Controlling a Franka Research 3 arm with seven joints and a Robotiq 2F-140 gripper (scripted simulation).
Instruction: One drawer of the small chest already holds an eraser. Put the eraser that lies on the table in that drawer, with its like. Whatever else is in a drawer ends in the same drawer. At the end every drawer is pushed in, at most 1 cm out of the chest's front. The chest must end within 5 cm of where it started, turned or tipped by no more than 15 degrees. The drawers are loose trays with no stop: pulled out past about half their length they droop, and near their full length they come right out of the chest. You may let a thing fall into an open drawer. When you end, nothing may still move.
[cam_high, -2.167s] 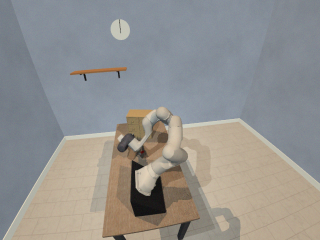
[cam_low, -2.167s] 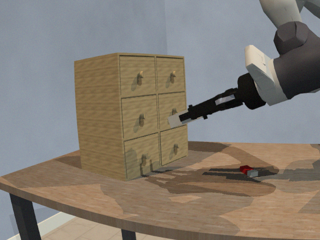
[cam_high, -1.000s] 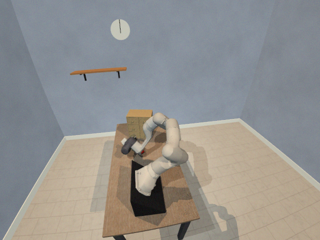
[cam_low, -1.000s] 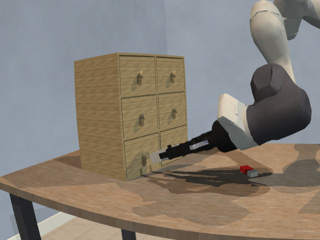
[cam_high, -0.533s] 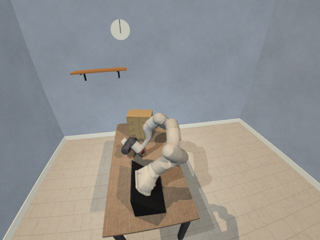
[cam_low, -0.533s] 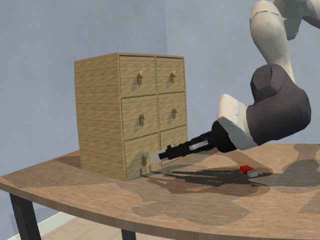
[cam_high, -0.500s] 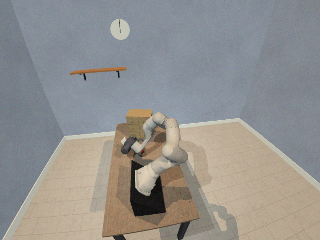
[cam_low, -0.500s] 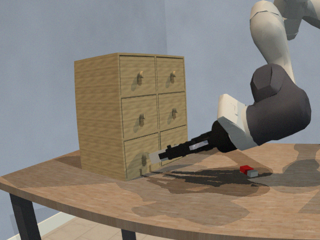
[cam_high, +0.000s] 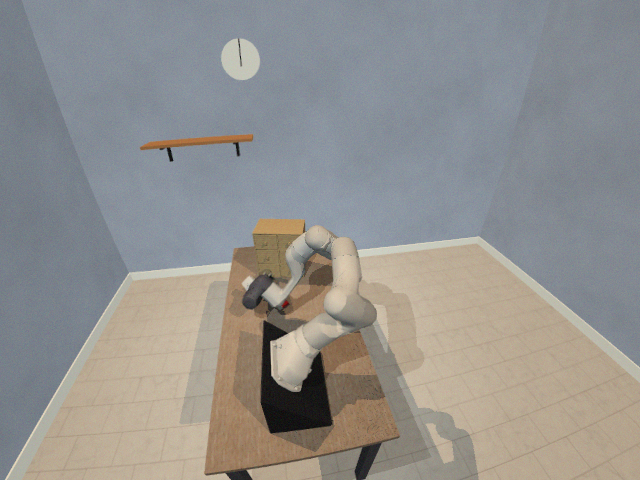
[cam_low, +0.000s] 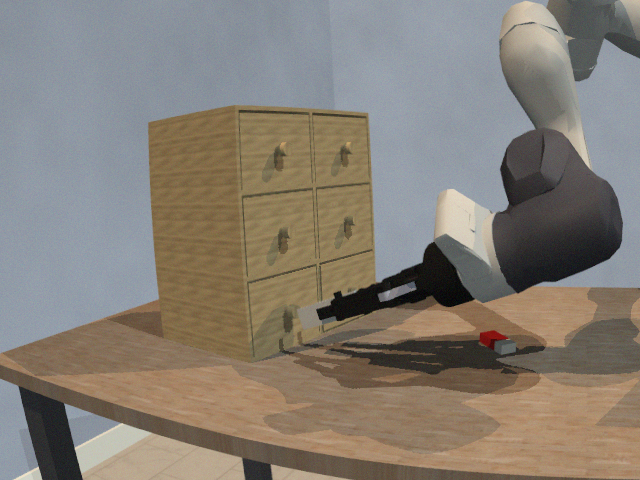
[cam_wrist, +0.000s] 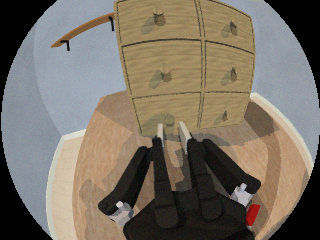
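Chest: all drawers look shut. Hand: fingers slightly apart, gap bare, pointing at the lower-left knob; contact unclear. Gripper holds nothing. Eraser: on table; probably light, slightly soft; pinch long sides mid-length, gently.

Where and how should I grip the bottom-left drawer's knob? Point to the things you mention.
I'd grip the round knob (cam_wrist: 170, 121) by its sides, coming straight at the chest's front (cam_low: 279, 232) (cam_wrist: 162, 60). It juts from a closed drawer face, and the gripper's (cam_low: 310, 316) (cam_wrist: 173, 131) parted fingers already point there, low over the table (cam_low: 206, 392) (cam_wrist: 95, 150).
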